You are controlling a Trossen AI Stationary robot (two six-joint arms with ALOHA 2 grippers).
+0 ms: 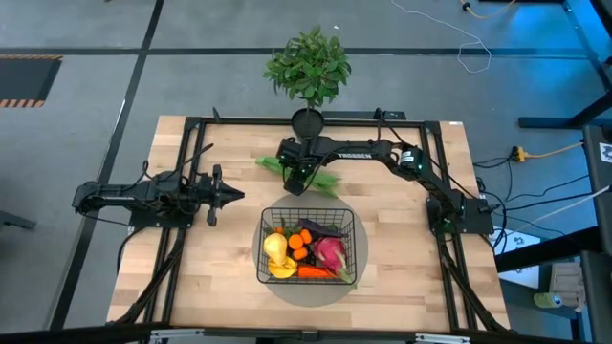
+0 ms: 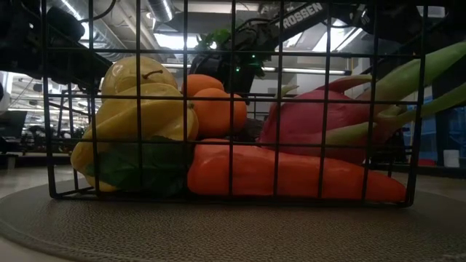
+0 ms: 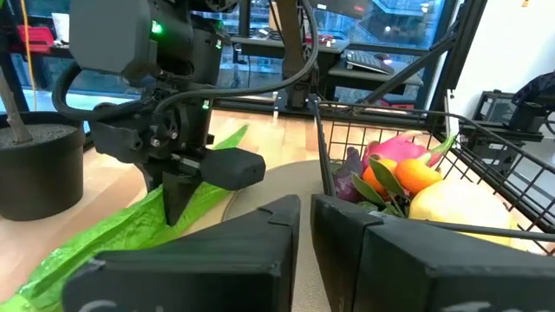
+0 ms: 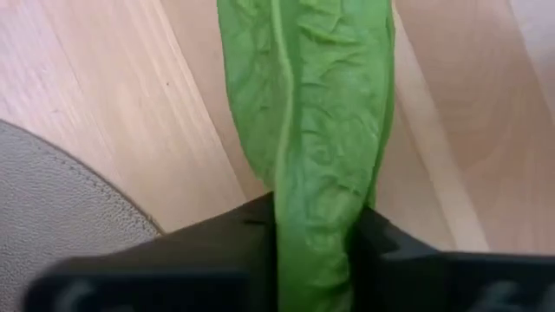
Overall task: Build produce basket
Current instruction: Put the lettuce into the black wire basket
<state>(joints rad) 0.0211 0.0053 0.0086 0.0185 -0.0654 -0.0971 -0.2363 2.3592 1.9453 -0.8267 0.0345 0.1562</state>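
Right gripper [image 1: 298,183], at twelve o'clock of the basket [image 1: 354,250], was closing on a limp green leaf [image 4: 312,113]; lifted, it might snag. Left gripper [image 1: 234,195] waited with jaws together.

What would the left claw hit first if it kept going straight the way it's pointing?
Probably the right claw, closing on the green leaf lying on the table just ahead of the left claw. The basket seems off to one side, though depth is unclear.

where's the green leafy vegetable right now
In the high view the green leafy vegetable lies on the table just behind the basket, in front of the potted plant, with the right gripper closing on it.
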